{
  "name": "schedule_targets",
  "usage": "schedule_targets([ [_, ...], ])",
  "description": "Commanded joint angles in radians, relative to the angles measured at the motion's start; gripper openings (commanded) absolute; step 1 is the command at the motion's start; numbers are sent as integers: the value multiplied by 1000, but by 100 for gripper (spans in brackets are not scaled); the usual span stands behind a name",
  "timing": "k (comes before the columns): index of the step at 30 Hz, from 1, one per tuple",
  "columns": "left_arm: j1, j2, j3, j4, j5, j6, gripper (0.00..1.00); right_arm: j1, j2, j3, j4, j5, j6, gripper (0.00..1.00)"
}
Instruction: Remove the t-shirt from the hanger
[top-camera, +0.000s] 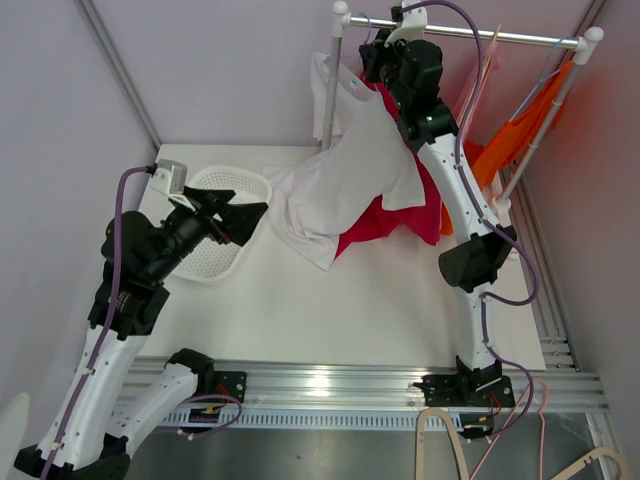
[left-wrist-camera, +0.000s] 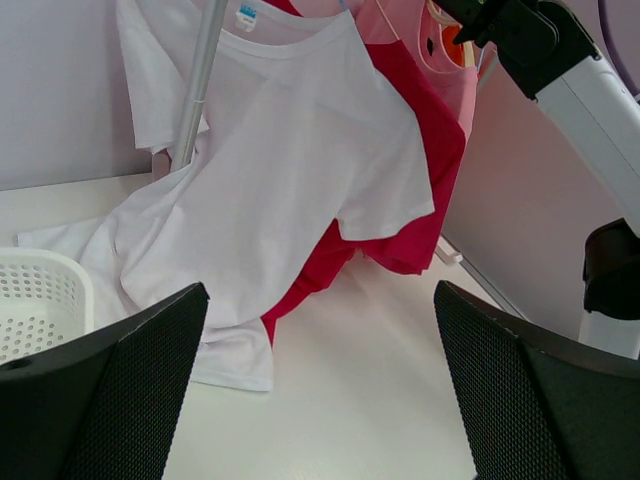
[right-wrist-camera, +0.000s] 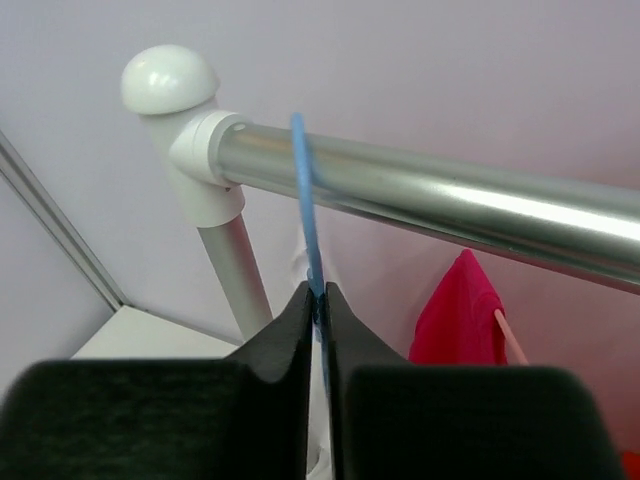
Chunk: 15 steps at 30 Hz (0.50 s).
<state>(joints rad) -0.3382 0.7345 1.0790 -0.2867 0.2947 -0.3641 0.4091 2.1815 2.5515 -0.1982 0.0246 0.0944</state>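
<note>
Standing with its jaws spread as wide as they go, the left tool (left-wrist-camera: 320, 300) holds nothing and hovers high over the white bench (left-wrist-camera: 360, 400). Well below its left finger sits the perforated white basket (left-wrist-camera: 40, 290).

Ahead of that tool, between its two fingers in the wrist view, the hem of the white t-shirt (left-wrist-camera: 290, 170) lies crumpled on the bench. The hem is well below the left tool and not touching it. The shirt is plain white with short sleeves and a round neck, and a small blue label shows inside the collar. It hangs askew, its collar up near the rail beyond the tool. The body slants down toward the tool in long creases, and only the lower part rests on the bench. Behind it, to the right of the left tool's line, hangs a red shirt (left-wrist-camera: 430, 140), partly covered by the white one. Past that hang a pale pink garment (left-wrist-camera: 440, 70) and an orange garment (top-camera: 520, 130).

Farther off and high up, the right tool (right-wrist-camera: 320, 295) is pinched shut on the thin blue hanger hook (right-wrist-camera: 305, 190), which runs up from between its fingertips and over the silver rail (right-wrist-camera: 450, 195) just above. The white upright post (right-wrist-camera: 235, 270) and its rounded cap stand to the left of that tool.
</note>
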Motion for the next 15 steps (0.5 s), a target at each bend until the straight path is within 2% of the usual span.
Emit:
schedule_targets([
  [1, -4, 0, 5, 27, -5, 24, 100, -9, 18, 41, 42, -46, 19, 0],
  [8, -4, 8, 4, 29, -6, 22, 100, -15, -5, 39, 48, -61, 25, 0],
  [15, -4, 5, 7, 35, -6, 21, 100, 2, -123, 23, 57, -26, -25, 0],
])
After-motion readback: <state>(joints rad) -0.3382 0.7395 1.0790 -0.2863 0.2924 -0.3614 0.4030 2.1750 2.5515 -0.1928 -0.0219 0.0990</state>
